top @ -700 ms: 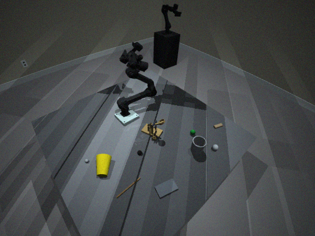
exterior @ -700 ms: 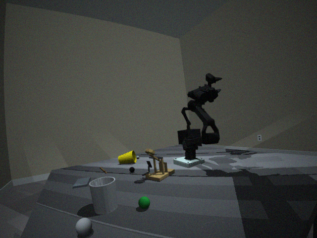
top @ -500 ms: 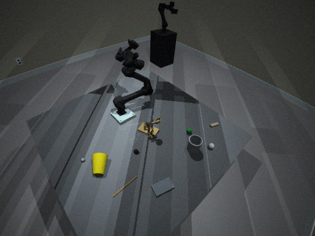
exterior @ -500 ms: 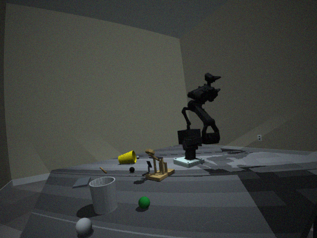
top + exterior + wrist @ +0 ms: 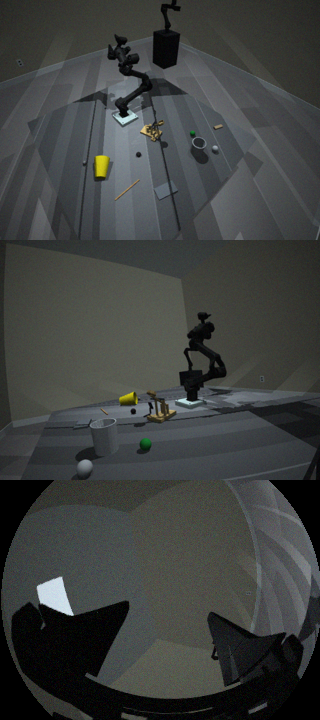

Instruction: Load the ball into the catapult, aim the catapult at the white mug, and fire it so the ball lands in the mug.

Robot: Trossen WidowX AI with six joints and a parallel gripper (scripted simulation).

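My gripper [image 5: 112,40] [image 5: 170,611] is open and empty, raised high above the arm's base, far above the catapult. The small wooden catapult [image 5: 144,132] [image 5: 162,418] stands near the base. Its throwing arm is raised, and I see no ball in its cup. The white mug [image 5: 199,148] [image 5: 104,441] stands upright, looking grey in the dim light. A green ball [image 5: 192,133] [image 5: 145,444] and a white ball [image 5: 215,148] [image 5: 84,468] lie near it. A black ball [image 5: 138,154] [image 5: 133,411] and a small grey ball [image 5: 84,162] lie farther off. Which ball is meant is unclear.
A yellow cup [image 5: 101,166] [image 5: 128,398] lies on its side. A thin wooden stick [image 5: 127,189] [image 5: 104,411], a flat grey plate [image 5: 165,190] and a small wooden block [image 5: 218,126] lie around. A black pedestal [image 5: 165,49] with another arm stands behind.
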